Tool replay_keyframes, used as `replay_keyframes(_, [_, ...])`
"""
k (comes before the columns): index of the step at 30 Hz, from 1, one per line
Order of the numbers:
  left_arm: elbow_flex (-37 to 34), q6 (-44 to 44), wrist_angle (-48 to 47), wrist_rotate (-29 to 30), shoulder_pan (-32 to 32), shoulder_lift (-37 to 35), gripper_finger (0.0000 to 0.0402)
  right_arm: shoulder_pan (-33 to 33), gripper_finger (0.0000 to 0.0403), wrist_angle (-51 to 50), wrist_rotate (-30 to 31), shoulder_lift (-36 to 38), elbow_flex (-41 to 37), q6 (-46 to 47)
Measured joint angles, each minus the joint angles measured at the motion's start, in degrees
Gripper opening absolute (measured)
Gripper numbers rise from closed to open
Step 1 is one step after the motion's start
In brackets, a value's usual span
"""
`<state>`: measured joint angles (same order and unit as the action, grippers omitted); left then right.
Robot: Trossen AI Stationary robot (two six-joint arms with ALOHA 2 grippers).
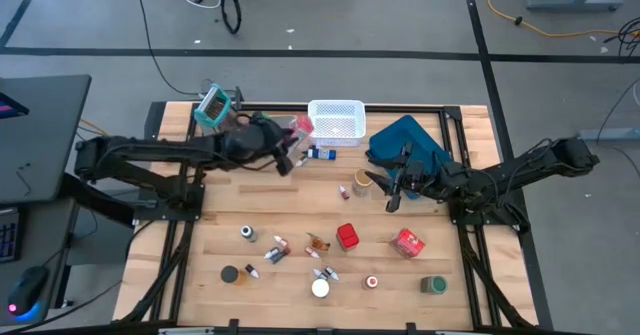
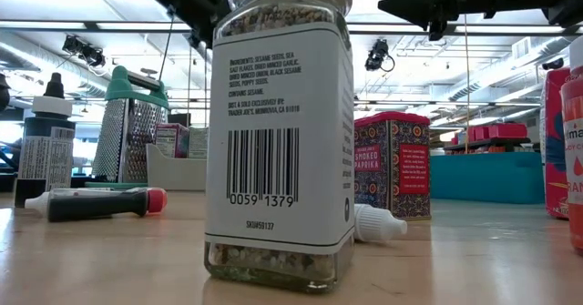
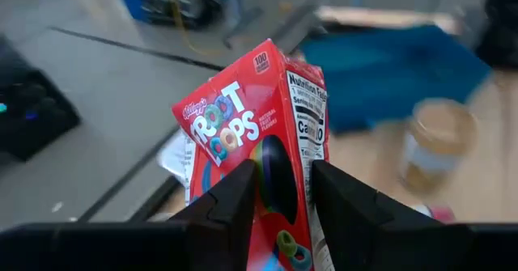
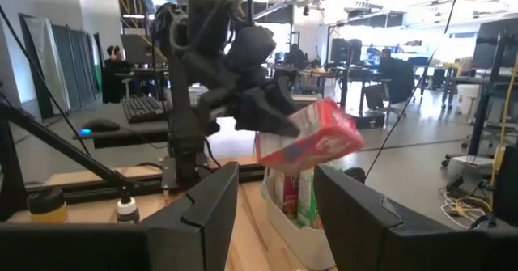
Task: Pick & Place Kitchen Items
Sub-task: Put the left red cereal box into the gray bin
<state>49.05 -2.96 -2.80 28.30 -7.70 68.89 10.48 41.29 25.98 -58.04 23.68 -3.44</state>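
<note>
Clearly, a red carton [image 3: 259, 150] is clamped between the left jaws [image 1: 297, 140], partly closed on it, and is held in the air at 10 o'clock on the desk [image 1: 300, 225], beside the white basket [image 1: 336, 121]. The carton's lower end is cut off in the left wrist view. The right jaws [image 1: 393, 197] hang half open and empty at 2 o'clock, by the blue tray [image 1: 415, 143]. Much of the low view is blocked by a spice jar [image 2: 278, 132]. Small items [image 1: 347, 237] are scattered from 5 to 7 o'clock on the wooden desk. Grey floor and cables are seen around.
</note>
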Motion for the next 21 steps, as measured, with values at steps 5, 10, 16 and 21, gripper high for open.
replay_keyframes(5, [-7.4,-0.7,14.5,0.9,0.0,2.2,0.0123,0.0,0.0173,0.0,0.0,0.0,0.0,0.0])
replay_keyframes(10, [-16.2,-5.1,31.4,12.7,0.0,5.9,0.0123,0.0,0.0173,-0.2,0.0,0.0,0.0,0.0])
replay_keyframes(16, [-24.9,-6.1,51.5,16.9,-1.1,13.1,0.0122,0.0,0.0173,-0.2,0.0,0.0,0.0,0.0])
replay_keyframes(21, [-26.0,-2.9,56.9,17.7,-3.9,19.3,0.0132,0.0,0.0173,-0.2,0.0,0.0,0.0,0.0])
